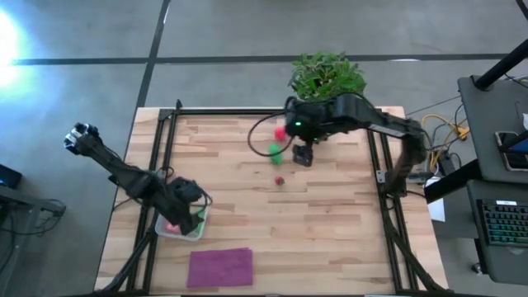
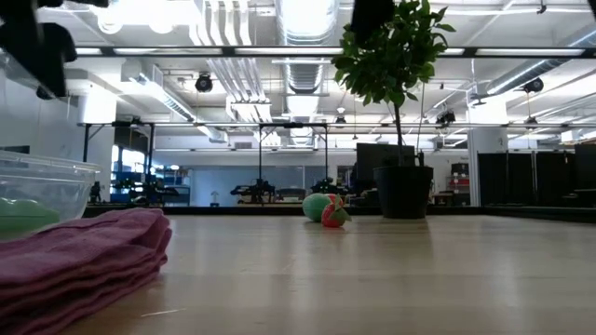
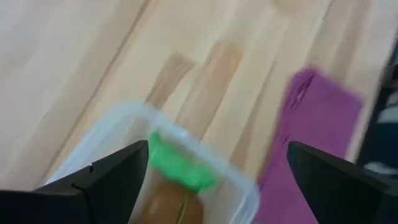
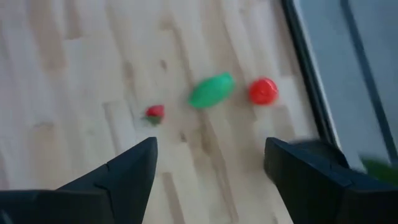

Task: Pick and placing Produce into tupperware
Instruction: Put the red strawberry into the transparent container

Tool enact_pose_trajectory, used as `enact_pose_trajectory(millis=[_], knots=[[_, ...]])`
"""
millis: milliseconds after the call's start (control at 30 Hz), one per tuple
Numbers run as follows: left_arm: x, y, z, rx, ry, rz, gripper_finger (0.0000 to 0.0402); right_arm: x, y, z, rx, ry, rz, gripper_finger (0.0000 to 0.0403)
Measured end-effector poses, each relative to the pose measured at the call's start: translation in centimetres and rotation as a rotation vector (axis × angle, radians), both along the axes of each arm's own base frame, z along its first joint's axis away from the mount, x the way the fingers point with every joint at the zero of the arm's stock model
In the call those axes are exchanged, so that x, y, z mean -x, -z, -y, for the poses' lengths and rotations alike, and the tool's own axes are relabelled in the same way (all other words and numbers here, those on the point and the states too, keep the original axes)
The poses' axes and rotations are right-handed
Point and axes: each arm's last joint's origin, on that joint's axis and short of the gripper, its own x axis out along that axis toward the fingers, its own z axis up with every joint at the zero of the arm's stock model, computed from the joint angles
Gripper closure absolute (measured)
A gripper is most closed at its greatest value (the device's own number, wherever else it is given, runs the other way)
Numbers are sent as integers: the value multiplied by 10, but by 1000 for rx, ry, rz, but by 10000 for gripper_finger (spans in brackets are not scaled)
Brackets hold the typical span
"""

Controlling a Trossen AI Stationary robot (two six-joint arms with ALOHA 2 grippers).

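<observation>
The clear tupperware (image 1: pixel 183 226) sits near the table's near-left part; in the left wrist view it (image 3: pixel 124 134) holds a green piece (image 3: pixel 177 165) and a brown kiwi-like ball (image 3: pixel 168 202). My left gripper (image 3: pixel 214 180) hovers open right above it, touching nothing. Three produce pieces lie on the table toward the far side: a green oval (image 4: pixel 211 90), a red round one (image 4: pixel 263 91) and a small red one with a green top (image 4: pixel 154 112). My right gripper (image 4: pixel 211 168) hangs open above the table beside them, near the potted plant (image 1: pixel 326 76).
A folded purple cloth (image 1: pixel 220 267) lies at the near edge, just right of the tupperware. The potted plant stands at the far edge behind the right arm. Black frame rails (image 1: pixel 384 177) run along the table's left and right sides. Bare wood lies between the tupperware and the loose produce.
</observation>
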Motion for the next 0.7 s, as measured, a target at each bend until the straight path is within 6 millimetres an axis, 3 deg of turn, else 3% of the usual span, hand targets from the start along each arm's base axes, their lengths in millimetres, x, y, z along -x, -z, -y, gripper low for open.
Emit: enact_pose_trajectory(millis=[167,333,533,700], knots=[[-13,-16,-13,13,43,197,33,26,14,-5,-22,100,52,112],[-35,-26,-24,-171,233,372,33,43,38,-14,-64,161,83,112],[-69,-7,-45,-276,381,301,33,59,64,-28,-115,227,82,112],[-105,16,-64,-172,572,321,33,65,79,-36,-152,274,100,112]])
